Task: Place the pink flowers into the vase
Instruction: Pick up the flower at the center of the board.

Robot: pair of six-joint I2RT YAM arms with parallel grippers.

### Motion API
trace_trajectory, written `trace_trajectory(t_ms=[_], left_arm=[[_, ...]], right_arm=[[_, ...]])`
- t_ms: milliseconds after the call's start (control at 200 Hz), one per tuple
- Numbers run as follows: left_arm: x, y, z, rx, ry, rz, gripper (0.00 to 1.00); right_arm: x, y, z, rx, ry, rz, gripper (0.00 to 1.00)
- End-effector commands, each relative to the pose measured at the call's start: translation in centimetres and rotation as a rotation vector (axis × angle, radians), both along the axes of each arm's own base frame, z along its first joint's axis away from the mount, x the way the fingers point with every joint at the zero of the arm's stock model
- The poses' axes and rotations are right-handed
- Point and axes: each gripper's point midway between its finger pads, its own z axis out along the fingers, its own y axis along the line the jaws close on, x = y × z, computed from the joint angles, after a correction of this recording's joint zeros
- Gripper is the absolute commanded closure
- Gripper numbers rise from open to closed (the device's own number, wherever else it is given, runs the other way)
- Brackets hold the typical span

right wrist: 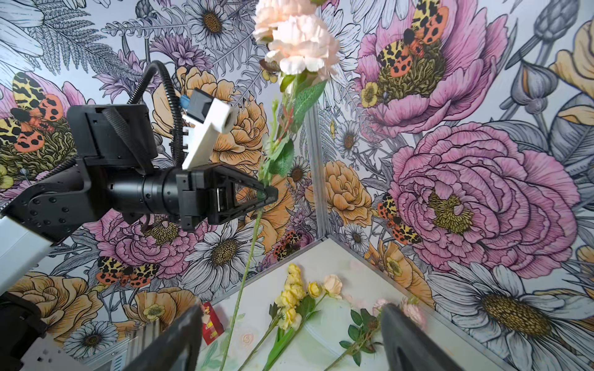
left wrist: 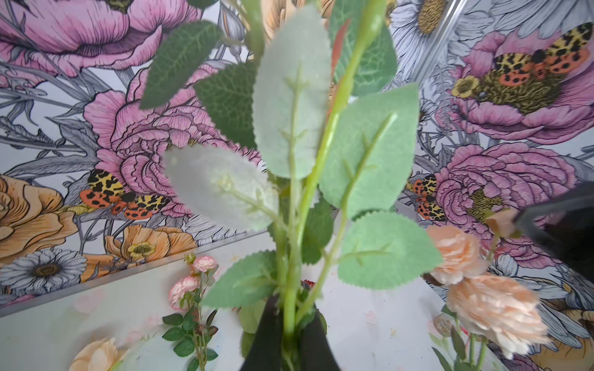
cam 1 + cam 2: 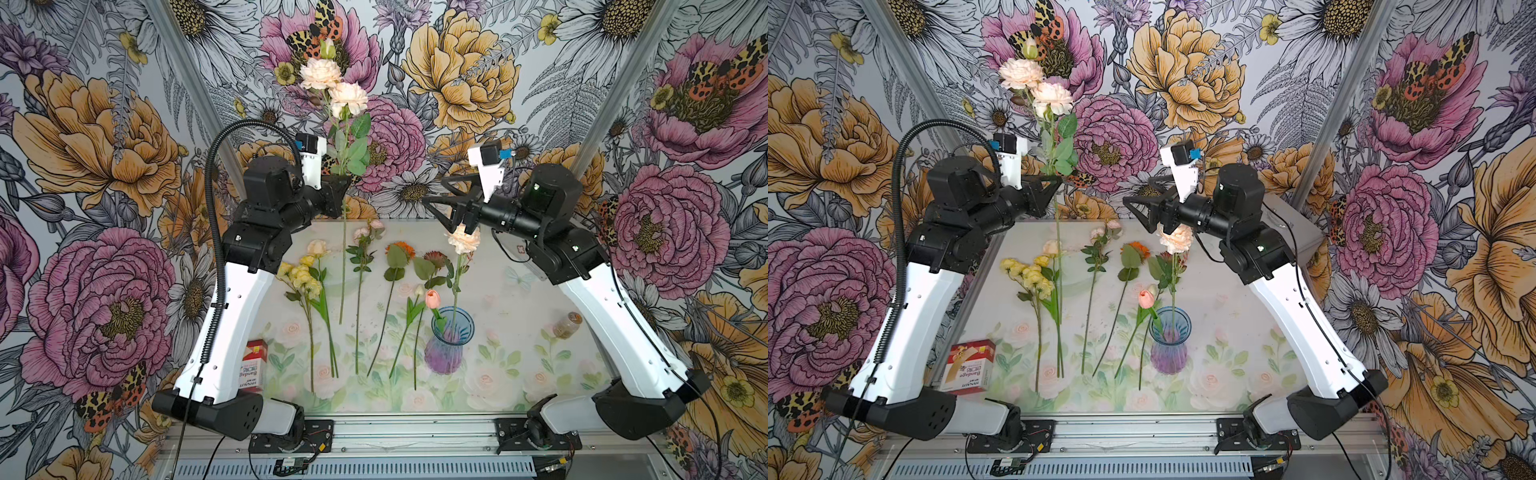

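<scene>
Two pink stems stand in the vase (image 3: 442,353) in both top views: tulip (image 3: 432,299) at its rim, peach spray (image 3: 462,241) upright. Right gripper (image 3: 432,190) above the vase by that bloom, jaws spread, empty. Open gap across to left gripper (image 3: 340,179), up-left of the vase. Left wrist: jaws pinch held spray (image 2: 291,289) at the stem. Right wrist: held spray vertical, blooms up; right fingers (image 1: 173,340) wide apart.

You've got glossy white link shells (image 3: 232,320), matte black joint housings (image 3: 268,183), a ribbed black cable conduit (image 3: 210,187) looping at centre-left, and a black triangular-fingered right gripper (image 3: 432,190)
</scene>
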Motion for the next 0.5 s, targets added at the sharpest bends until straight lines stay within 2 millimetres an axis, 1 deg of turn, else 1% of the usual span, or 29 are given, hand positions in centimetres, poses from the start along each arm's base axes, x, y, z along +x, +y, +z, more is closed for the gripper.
trace_trajectory(t_ms=[0, 130, 285, 490], left_arm=[[-1.9, -1.6, 1.2, -0.011, -0.082, -0.108, 1.0], [-3.4, -2.2, 1.4, -0.022, -0.11, -0.148, 1.0], [-5.3, -2.6, 2.0, -0.046, -0.128, -0.191, 1.0], [-7.0, -2.1, 2.8, -0.069, -0.157, -0.193, 1.0]], right_arm=[[-0.2, 1.9, 2.2, 0.042, -0.041, 0.077, 0.15], [0.6, 4.3, 3.0, 0.059, -0.045, 0.147, 0.19], [0.6, 7.1, 3.5, 0.074, -0.051, 0.234, 0.2], [0.4, 9.2, 3.8, 0.089, -0.056, 0.296, 0.2]])
